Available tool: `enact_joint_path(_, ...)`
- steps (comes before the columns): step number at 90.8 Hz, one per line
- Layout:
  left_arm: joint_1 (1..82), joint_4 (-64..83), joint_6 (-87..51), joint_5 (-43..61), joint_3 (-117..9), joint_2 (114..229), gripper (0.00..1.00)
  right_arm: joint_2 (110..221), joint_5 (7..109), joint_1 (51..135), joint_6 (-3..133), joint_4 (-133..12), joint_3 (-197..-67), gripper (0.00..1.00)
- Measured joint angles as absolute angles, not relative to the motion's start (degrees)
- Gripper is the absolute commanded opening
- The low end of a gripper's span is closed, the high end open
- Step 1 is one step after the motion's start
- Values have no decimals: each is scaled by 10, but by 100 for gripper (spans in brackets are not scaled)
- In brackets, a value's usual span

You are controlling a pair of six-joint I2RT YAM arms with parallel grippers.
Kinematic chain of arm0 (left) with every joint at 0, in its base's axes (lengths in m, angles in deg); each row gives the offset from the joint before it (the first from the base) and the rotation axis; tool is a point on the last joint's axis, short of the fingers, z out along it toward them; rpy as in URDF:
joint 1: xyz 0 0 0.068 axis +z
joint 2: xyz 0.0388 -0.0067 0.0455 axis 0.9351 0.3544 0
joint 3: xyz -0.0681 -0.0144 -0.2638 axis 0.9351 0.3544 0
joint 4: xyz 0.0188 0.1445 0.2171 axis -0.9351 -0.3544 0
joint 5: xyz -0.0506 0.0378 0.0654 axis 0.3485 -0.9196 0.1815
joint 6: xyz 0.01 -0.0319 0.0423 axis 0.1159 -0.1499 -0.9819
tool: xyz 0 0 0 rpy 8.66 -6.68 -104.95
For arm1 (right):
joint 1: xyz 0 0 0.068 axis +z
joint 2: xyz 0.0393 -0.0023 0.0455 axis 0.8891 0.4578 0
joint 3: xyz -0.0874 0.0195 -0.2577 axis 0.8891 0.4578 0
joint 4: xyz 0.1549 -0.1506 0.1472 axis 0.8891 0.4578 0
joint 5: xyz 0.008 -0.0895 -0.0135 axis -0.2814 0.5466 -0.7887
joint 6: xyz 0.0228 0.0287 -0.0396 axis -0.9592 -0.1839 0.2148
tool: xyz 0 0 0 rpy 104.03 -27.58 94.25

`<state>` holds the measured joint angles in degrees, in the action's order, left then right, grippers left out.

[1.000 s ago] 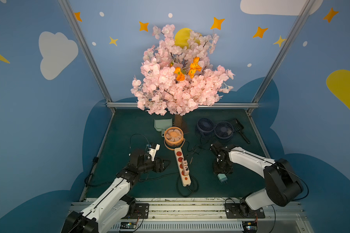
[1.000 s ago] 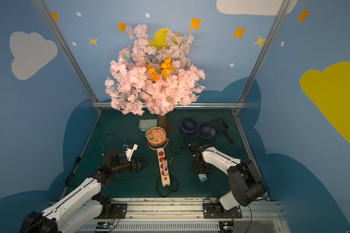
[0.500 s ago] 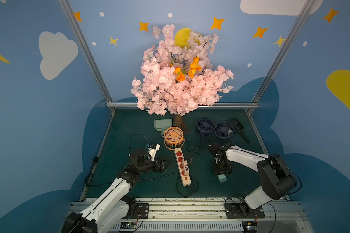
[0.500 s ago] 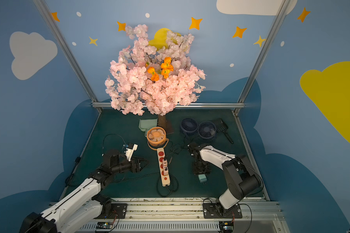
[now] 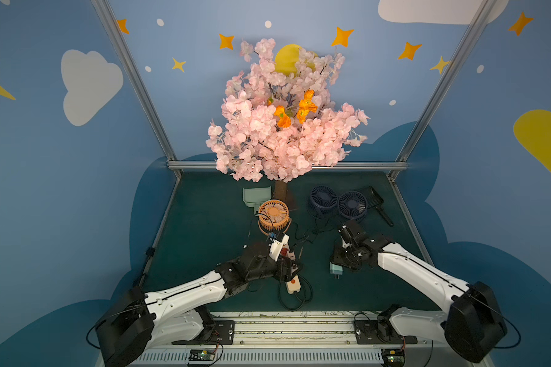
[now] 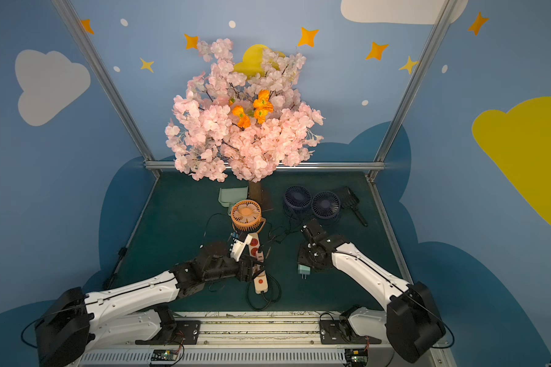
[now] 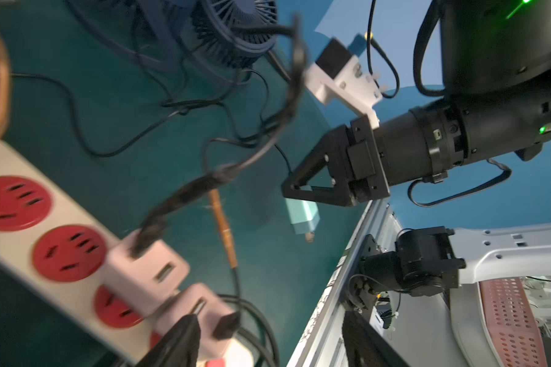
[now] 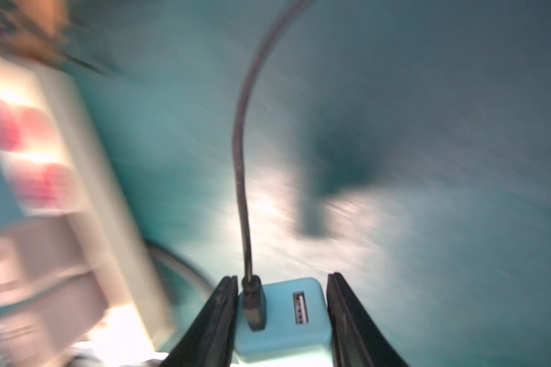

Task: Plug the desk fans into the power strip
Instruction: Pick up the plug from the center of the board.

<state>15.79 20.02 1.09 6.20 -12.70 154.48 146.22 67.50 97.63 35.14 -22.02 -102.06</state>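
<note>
Both top views: the power strip (image 5: 292, 282) lies lengthwise at mid-surface (image 5: 204, 222), in front of the orange fan (image 5: 273, 216); the left gripper (image 5: 291, 270) sits over its near half, and whether its jaws are spread or pressed together cannot be told. The right gripper (image 6: 306, 270) points down at a pale blue adapter (image 6: 303, 270), well apart from the strip. Left wrist view: two pink adapters (image 7: 147, 270) occupy red sockets, a black cable (image 7: 204, 184) leaving one. Right wrist view: the jaws pinch the blue adapter (image 8: 287, 321) on both sides, a black cord (image 8: 242, 178) plugged into it; the strip (image 8: 45, 190) appears blurred alongside.
</note>
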Motion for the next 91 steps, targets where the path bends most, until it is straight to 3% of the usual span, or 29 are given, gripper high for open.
enact_joint_path(23, 122, 255, 19, 24, -205, 1638, 76, 1399, 678, 1014, 224, -352, -1020, 33)
enact_joint_path(48, 122, 276, 38, -18, -226, 1702, 68, 1398, 682, 1043, 170, -417, -1020, 32)
enact_joint_path(62, 122, 283, 40, -45, -226, 1702, 52, 1399, 679, 1046, 161, -432, -1018, 32)
enact_joint_path(79, 125, 291, 36, -57, -227, 1702, 25, 1411, 670, 1047, 161, -446, -1018, 32)
enact_joint_path(85, 126, 291, 36, -57, -227, 1702, 19, 1414, 670, 1046, 161, -453, -1017, 38)
enact_joint_path(91, 127, 291, 33, -58, -226, 1701, 13, 1414, 669, 1046, 164, -459, -1015, 62)
